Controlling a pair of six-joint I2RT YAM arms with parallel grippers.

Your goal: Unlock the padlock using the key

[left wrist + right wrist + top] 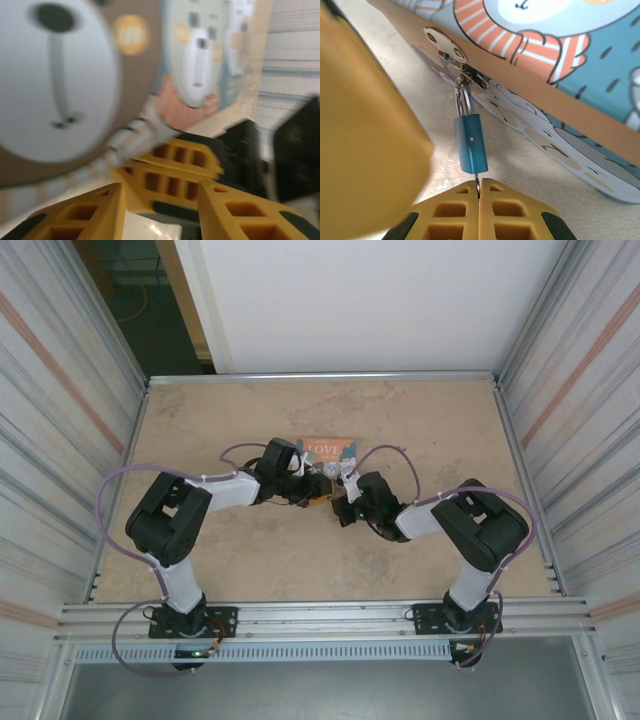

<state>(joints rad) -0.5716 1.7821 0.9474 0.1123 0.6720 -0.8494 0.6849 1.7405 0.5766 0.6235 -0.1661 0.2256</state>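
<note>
A small blue padlock hangs by its silvery shackle from the hasp of the cat-picture tin. A thin metal key sticks into the padlock's underside. My right gripper is shut on the key just below the lock body. One blurred yellow finger of my left gripper stands just left of the padlock, clear of it. In the left wrist view my left gripper is open, and the right gripper's yellow fingers lie beyond the gap. From above, both grippers meet at the tin's front.
The orange "LOVE" tin rests mid-table on the beige tabletop. Striped, curtain-like walls close in left and right, and a white panel stands at the back. The aluminium rail holding both arm bases runs along the near edge.
</note>
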